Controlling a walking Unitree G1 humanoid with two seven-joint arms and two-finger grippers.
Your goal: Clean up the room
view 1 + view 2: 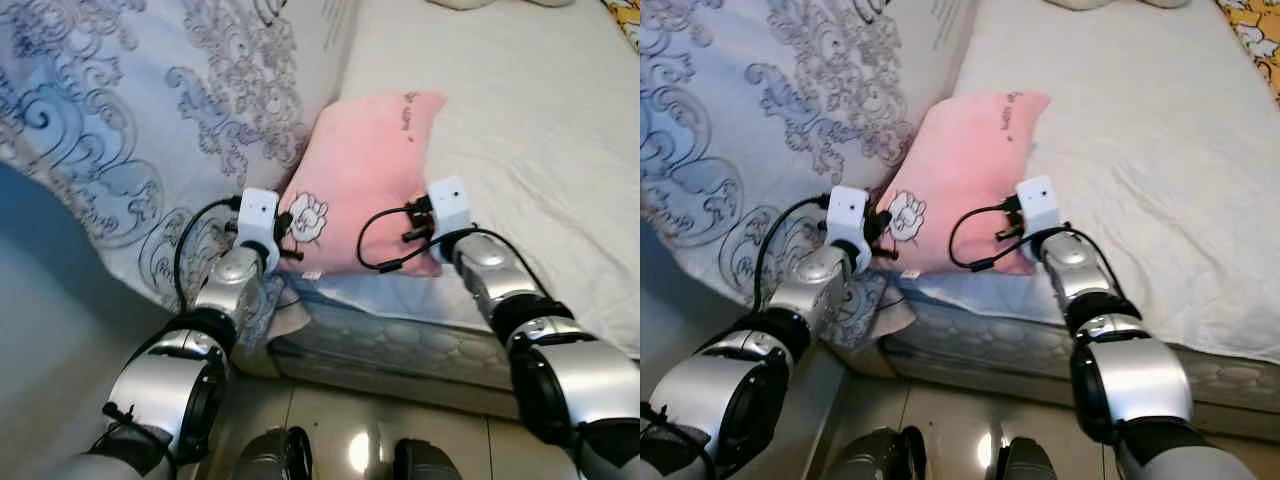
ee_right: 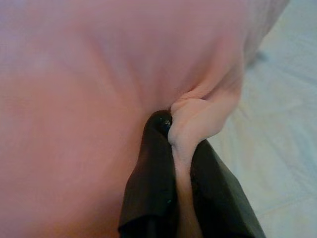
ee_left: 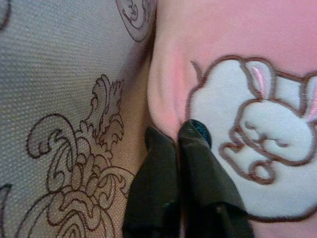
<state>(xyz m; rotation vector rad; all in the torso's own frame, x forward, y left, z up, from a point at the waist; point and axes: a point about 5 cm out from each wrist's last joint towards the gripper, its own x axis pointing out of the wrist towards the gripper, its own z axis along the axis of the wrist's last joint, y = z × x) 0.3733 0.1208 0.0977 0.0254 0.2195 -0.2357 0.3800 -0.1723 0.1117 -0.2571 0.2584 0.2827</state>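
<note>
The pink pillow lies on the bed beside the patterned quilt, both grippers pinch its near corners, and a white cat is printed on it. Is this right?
Not fully. The figure on the pink pillow is a white rabbit with long ears, not a cat; the left wrist view shows it. The rest holds: the pillow lies on the bed beside the patterned quilt, and the left gripper and right gripper pinch its near corners.

Pillow point(image 1: 365, 180) between the two sets of jaws, lying on the mattress edge point(image 1: 400, 335). Left gripper point(image 3: 177, 133) pinching the pillow's near left corner, rabbit patch point(image 3: 257, 144) just right of its jaws. Patterned quilt point(image 1: 130, 130) left of those jaws, touching the pillow and draping over the bedside. Right gripper point(image 2: 173, 130) clamped on the pillow's near right corner. Bedsheet point(image 1: 540, 140) right of and beyond those jaws. Floor point(image 1: 340, 420) below, nearer than both.
</note>
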